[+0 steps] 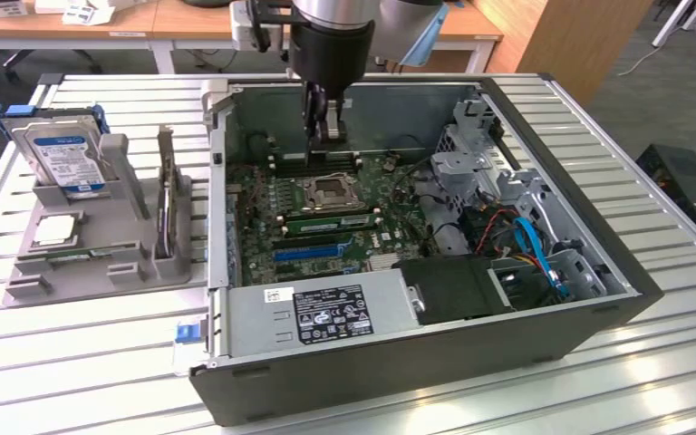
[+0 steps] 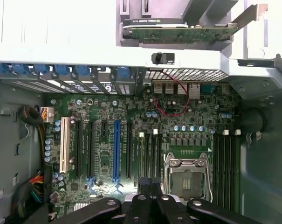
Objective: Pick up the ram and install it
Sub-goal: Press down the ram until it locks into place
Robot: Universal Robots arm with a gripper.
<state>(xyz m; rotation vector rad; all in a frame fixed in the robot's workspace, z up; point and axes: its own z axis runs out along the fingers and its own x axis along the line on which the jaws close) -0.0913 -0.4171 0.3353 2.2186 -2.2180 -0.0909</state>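
— Looking into the case (image 1: 590, 272): where is the gripper (image 1: 327, 136)?
— Well above the board, fingers pressed together, nothing visibly clamped between them.
— And the ram (image 1: 305, 163)?
— Seated edge-up in a slot just this side of the socket (image 1: 330, 192), well under the fingertips. They don't touch it.

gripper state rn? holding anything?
Gripper: jaws closed, well above the motherboard; they do not pinch the ram.
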